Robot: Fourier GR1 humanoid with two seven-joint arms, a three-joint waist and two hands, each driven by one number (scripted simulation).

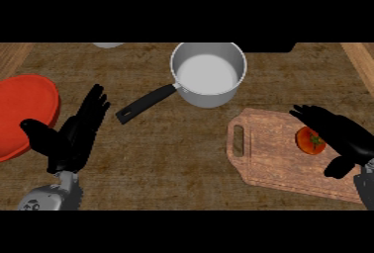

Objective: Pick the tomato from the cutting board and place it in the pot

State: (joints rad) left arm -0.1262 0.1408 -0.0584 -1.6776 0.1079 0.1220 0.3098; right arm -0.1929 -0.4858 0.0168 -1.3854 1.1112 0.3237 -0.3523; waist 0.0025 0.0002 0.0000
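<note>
A round red tomato (309, 141) with a small green stem mark lies on a brown wooden cutting board (274, 158) with a slot handle, which sits tilted at the lower right of the frame on the dark wooden counter (175, 163). The robot's black right hand (343, 141) comes in from the lower right edge and lies over the board, its fingers stretched toward the upper left and covering the tomato's right side, the thumb hanging lower near the board's right end; the fingers look nearly straight and are not curled round the tomato, so the hand reads as open, though whether it touches the fruit cannot be told. A silvery metal pot (208, 74) with a pale inside stands at the upper middle of the frame, well apart from the board, its black handle (146, 105) pointing down and left. At the left edge lies a round red plate (22, 111), partly cut off by the frame. The black left hand (70, 136) shows at the lower left, just beside the plate, open with fingers straight and pointing upward, thumb out toward the plate, holding nothing.
</note>
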